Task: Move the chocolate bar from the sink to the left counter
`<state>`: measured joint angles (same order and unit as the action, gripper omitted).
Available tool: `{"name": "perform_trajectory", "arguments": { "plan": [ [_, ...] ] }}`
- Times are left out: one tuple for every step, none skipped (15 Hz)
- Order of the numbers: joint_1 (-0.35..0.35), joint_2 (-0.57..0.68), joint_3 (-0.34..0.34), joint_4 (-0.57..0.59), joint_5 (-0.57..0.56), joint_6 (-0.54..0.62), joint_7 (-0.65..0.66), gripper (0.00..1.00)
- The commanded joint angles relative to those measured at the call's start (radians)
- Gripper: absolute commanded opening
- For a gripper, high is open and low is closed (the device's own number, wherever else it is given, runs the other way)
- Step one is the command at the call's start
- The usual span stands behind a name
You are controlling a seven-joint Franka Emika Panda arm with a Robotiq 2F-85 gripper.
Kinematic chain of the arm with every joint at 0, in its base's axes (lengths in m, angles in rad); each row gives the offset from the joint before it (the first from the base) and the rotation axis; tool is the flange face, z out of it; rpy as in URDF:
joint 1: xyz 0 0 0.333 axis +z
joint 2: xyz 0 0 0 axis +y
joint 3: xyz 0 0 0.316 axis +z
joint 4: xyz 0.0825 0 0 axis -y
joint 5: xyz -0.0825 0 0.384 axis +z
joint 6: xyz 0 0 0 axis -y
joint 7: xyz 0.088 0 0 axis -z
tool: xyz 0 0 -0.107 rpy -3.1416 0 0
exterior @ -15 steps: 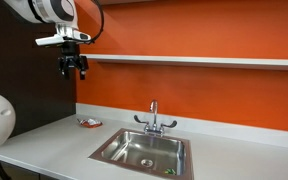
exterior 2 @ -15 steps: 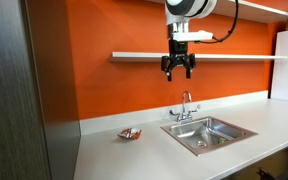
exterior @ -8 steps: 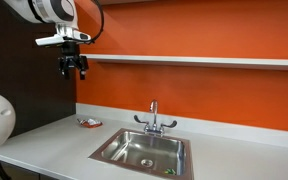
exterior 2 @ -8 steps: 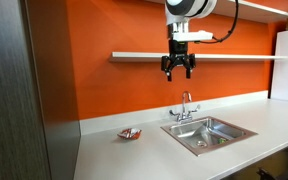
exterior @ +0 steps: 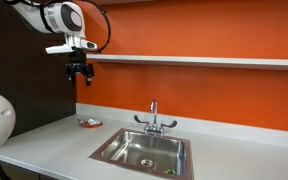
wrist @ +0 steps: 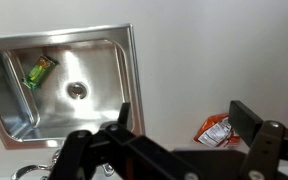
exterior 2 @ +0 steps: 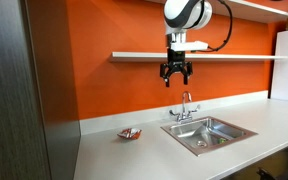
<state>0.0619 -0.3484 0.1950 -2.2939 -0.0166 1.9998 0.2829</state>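
The chocolate bar (wrist: 40, 70), a small green packet, lies in the sink (wrist: 94, 62) near a corner of the basin; it also shows as a green speck near the basin's front edge in an exterior view (exterior: 169, 171). The sink is a steel basin with a round drain (wrist: 77, 90) and a chrome faucet (exterior: 153, 119). My gripper (exterior: 79, 76) hangs high above the left counter (exterior: 46, 140), well above the sink, open and empty. It also shows in the other exterior view (exterior 2: 177, 76) and in the wrist view (wrist: 184, 115).
A red-and-white flat packet (exterior: 88, 122) lies on the counter left of the sink, also seen in the wrist view (wrist: 215, 130). A white shelf (exterior: 204, 61) runs along the orange wall. A dark cabinet panel (exterior 2: 14, 90) stands at the counter's end.
The arm has shifted slightly toward the sink and the gripper has dropped a little. The chocolate bar and the packet have not moved.
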Motion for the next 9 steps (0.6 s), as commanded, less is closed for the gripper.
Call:
{"name": "perform_trajectory", "arguments": {
  "plan": [
    [-0.013,0.072,-0.043,0.007,-0.002,0.049,-0.009,1.0],
    [-0.016,0.087,-0.054,0.003,-0.004,0.058,-0.001,1.0],
    [-0.019,0.103,-0.066,-0.002,0.0,0.066,0.002,1.0],
    [-0.022,0.117,-0.076,-0.005,0.002,0.068,0.004,1.0],
    [-0.029,0.129,-0.085,-0.008,-0.007,0.067,0.023,1.0],
    [-0.032,0.139,-0.098,-0.016,0.002,0.079,0.022,1.0],
    [-0.037,0.151,-0.109,-0.022,0.004,0.088,0.024,1.0],
    [-0.044,0.162,-0.122,-0.034,0.007,0.108,0.024,1.0],
    [-0.051,0.174,-0.134,-0.045,0.006,0.127,0.03,1.0]
  ]
}}
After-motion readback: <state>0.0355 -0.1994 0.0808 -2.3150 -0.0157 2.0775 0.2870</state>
